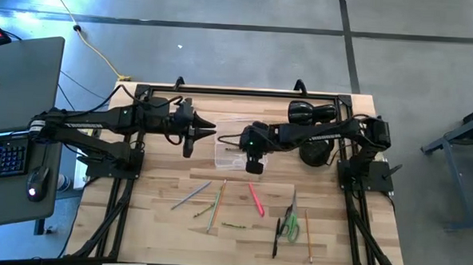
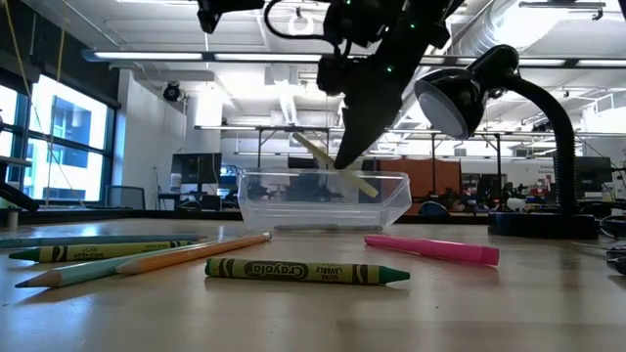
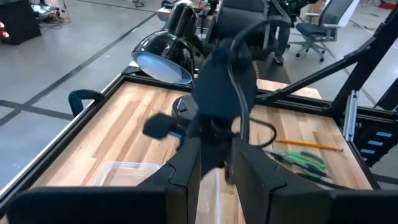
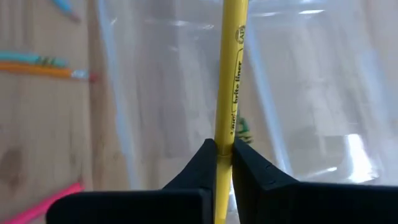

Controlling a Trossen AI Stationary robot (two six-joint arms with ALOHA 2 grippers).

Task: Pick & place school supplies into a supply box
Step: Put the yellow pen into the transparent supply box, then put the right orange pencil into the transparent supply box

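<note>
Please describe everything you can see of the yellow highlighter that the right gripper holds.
The yellow highlighter is a slim plastic stick with small dark print along its side. The right gripper pinches it between both fingers. It hangs tilted, its lower end inside the clear box, close to the box floor; contact there is unclear.

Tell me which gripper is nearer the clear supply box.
Right. The right gripper hangs over the supply box, pinching a yellow highlighter angled down into it. The left gripper hovers open beside the box's far left corner, holding nothing.
</note>
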